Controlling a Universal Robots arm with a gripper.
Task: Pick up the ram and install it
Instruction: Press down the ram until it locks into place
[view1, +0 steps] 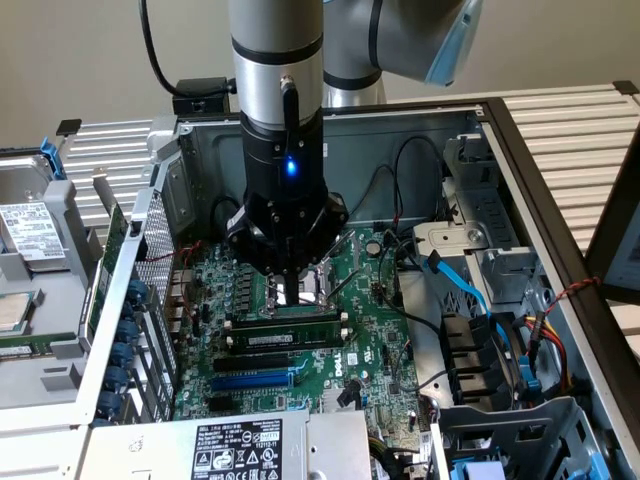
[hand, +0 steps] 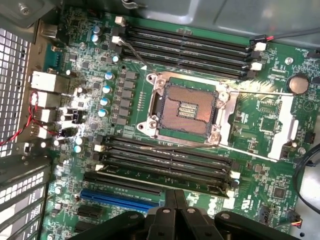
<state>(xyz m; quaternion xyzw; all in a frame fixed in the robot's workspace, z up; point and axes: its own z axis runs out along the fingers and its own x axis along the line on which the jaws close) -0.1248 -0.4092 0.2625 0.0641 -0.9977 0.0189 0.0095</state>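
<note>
The gripper (hand: 172, 212) sits closest to the wrist camera, its black fingers (hand: 186, 205) pressed together with nothing between them. In the exterior view the gripper (view1: 290, 290) hangs straight down over the motherboard (view1: 375, 340), its tip just above the ram (view1: 290, 330).

The ram stands on edge in one of the memory slots on the near side of the CPU socket (view1: 312, 283), a long green stick with black chips running along the slot's length. From the wrist camera the ram (hand: 165, 174) lies in the last slot of that bank, just in front of the fingertips, with a white end clip (hand: 235, 175) at one end. Beside it an empty black slot (hand: 125, 186), then the blue expansion slot (hand: 117, 196). On the far side of the open CPU socket (hand: 187, 111) lies a second bank of empty memory slots (hand: 185, 47).

Around the board stands the open computer case (view1: 200, 140), with blue cables (view1: 470, 290) towards the exterior view's right.
</note>
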